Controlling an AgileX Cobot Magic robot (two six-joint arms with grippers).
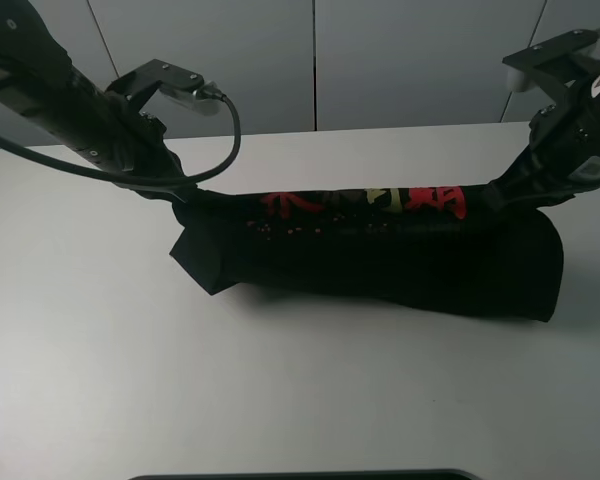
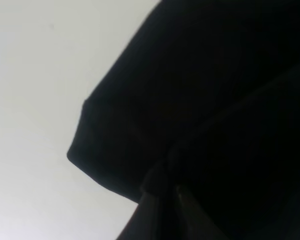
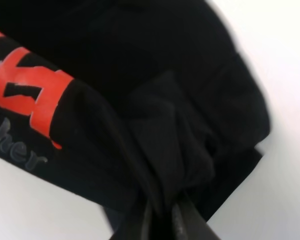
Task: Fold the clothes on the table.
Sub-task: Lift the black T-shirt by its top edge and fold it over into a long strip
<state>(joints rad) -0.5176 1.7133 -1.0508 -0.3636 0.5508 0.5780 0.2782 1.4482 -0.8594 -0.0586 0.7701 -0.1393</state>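
The black T-shirt (image 1: 380,255) lies across the white table (image 1: 100,340), its upper edge lifted and stretched taut between my two grippers. Red and yellow characters (image 1: 365,203) show along the raised fold. My left gripper (image 1: 180,190) is shut on the shirt's left end, and its wrist view shows black cloth (image 2: 200,100) bunched at the fingertips (image 2: 160,192). My right gripper (image 1: 498,192) is shut on the shirt's right end. Its wrist view shows gathered cloth (image 3: 165,150) pinched between the fingers (image 3: 162,215), with a red character (image 3: 25,85) beside it.
A grey panelled wall (image 1: 380,60) stands behind the table's far edge. A dark object (image 1: 300,475) sits at the near edge. A black cable (image 1: 225,140) loops from the left arm above the shirt.
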